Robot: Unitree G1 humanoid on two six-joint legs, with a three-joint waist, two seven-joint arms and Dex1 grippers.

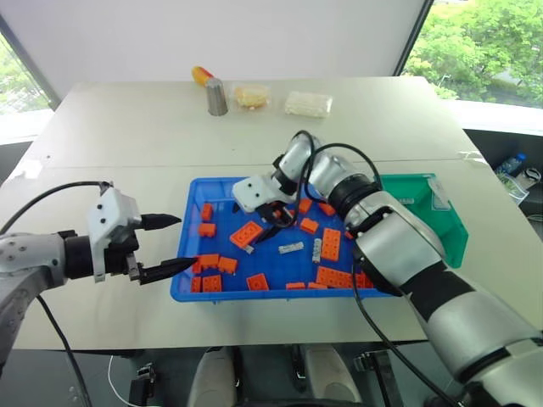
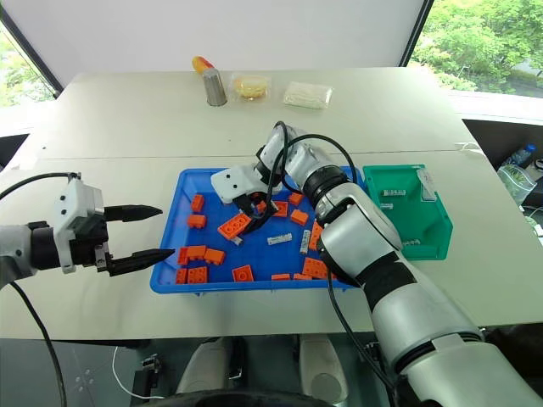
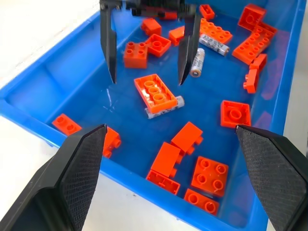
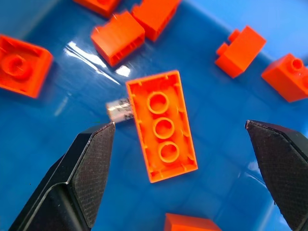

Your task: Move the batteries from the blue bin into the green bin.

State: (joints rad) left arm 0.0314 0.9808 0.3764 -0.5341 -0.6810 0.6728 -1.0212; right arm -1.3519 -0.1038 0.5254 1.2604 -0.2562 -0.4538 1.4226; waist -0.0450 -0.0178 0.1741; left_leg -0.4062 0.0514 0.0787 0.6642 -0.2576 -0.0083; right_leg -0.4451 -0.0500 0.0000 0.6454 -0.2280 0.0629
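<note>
Orange toy bricks [image 1: 330, 243] are lying scattered across the blue bin [image 1: 188, 280], which is sitting at the centre of the head views on the pale tabletop [image 1: 127, 144]; a metal cup [image 1: 217, 97] and two clear packets [image 1: 307, 103] are standing near the top of the frame, well apart from the work. One battery [image 4: 118, 109] is lying partly tucked under an upturned orange brick [image 4: 161, 124], which is standing in the way of a clean grasp; two more batteries [image 1: 291, 248] are lying bare toward the middle of the bin, right of that brick. The right end effector [image 1: 273, 216] is hanging released, jaws spread wide, just above the upturned brick, with the half-hidden battery lying near one fingertip [image 4: 91, 159]. The left end effector [image 1: 165, 246] is hovering released at the bin's left rim, touching nothing. The green bin [image 1: 454, 242] is sitting just right of the blue one, with small items inside too unclear to name.
</note>
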